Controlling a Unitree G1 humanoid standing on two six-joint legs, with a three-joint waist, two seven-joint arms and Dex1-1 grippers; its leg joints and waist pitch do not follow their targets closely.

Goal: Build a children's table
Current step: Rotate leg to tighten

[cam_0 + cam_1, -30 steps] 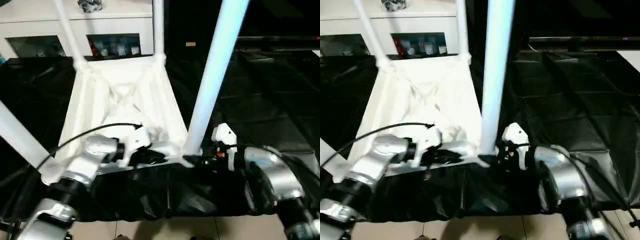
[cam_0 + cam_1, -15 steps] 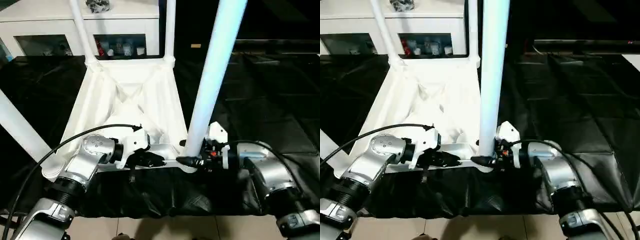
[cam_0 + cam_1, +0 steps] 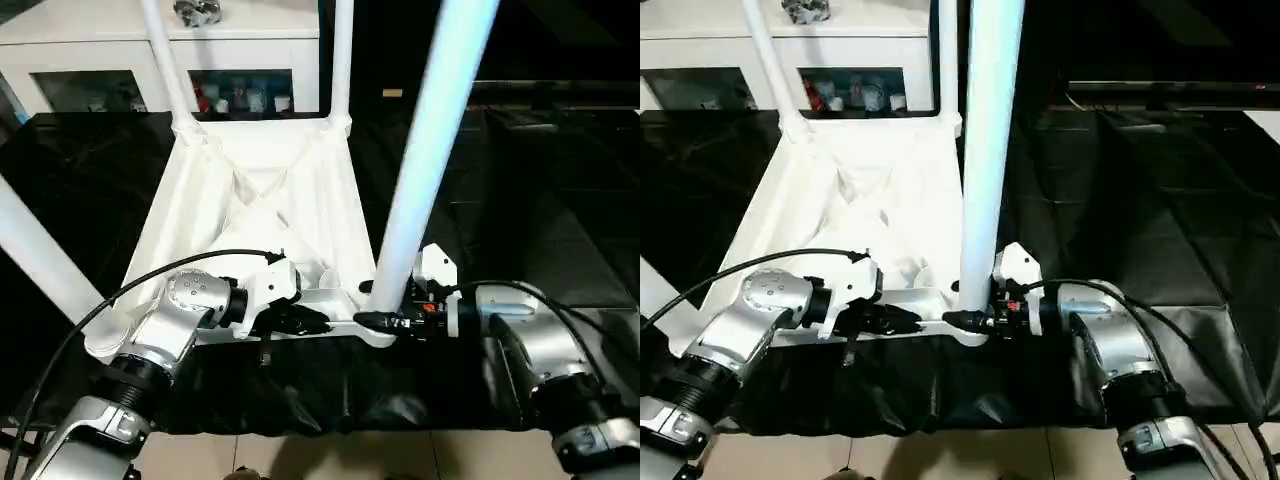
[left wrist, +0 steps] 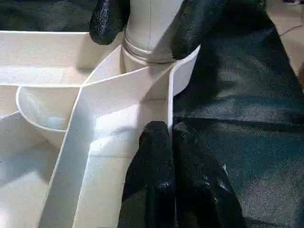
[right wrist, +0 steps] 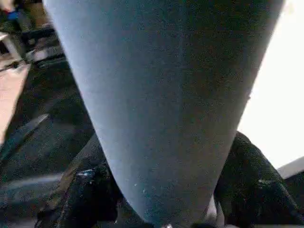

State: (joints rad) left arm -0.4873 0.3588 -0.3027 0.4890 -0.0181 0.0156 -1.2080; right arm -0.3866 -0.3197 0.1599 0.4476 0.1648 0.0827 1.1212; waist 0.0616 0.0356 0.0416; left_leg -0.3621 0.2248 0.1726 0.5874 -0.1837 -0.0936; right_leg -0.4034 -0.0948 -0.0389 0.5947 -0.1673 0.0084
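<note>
The white tabletop (image 3: 250, 200) lies upside down, ribbed side up, on a black-covered surface. Legs stand in its sockets: far left leg (image 3: 165, 60), far right leg (image 3: 343, 60), near left leg (image 3: 40, 260), near right leg (image 3: 425, 150). My left gripper (image 4: 170, 137) is shut on the thin near rim of the tabletop, close to the near right socket. My right gripper (image 3: 375, 322) is shut on the flared base of the near right leg (image 5: 166, 95), one finger on each side of it, as the left wrist view also shows.
A white cabinet with glass doors (image 3: 100, 60) stands behind the tabletop. A black sheet (image 3: 520, 200) covers the surface to the right and front. Floor tiles (image 3: 300, 460) lie past its near edge. A black cable (image 3: 150, 285) arcs over my left forearm.
The head views have shifted, so the camera moved. My right gripper's fingers have narrowed onto the near right leg's base. The left gripper keeps its hold on the rim.
</note>
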